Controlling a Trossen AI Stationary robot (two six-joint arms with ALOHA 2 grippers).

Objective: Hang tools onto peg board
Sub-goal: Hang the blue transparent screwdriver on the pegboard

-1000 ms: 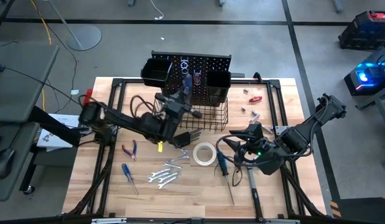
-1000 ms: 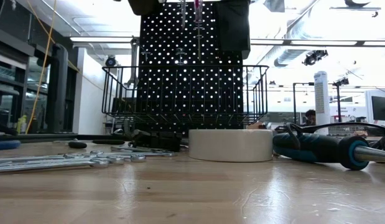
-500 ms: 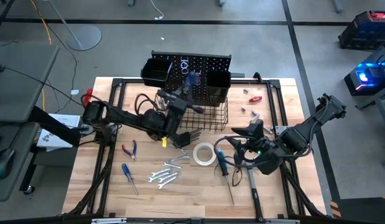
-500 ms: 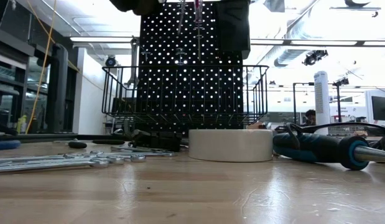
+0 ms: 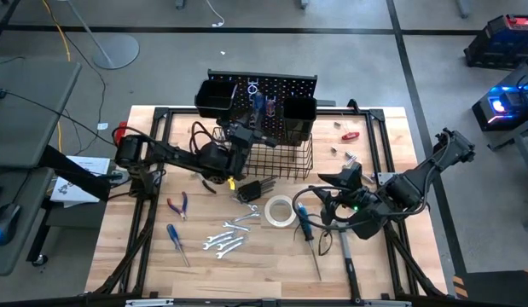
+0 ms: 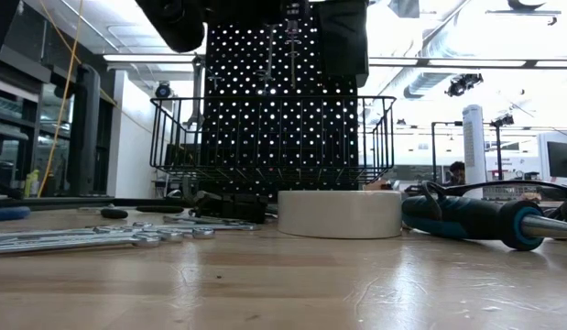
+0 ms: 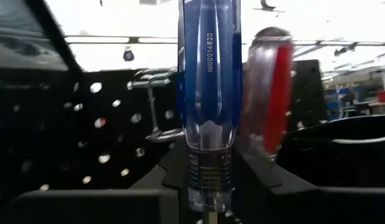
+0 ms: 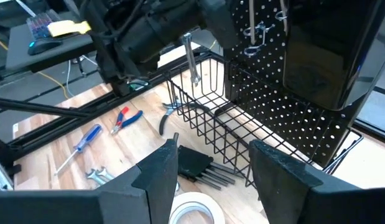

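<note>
Holding blue screwdriver upright at peg board | left fingers clamped on it | right fingers apart

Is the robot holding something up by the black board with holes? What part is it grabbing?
The left gripper holds a blue-handled screwdriver upright at the peg board. Its fingers are at the handle's lower end. The right gripper holds nothing.

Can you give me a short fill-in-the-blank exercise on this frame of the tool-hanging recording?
1. The left hand grips a screwdriver with a ____ handle in front of the peg board.
2. The white tape roll lies flat on the ____.
3. The right hand stands ____ above the tape roll, holding nothing.
4. Below the peg board's two black bins hangs a black wire ____.

Missing words: blue; table; open; basket
</note>
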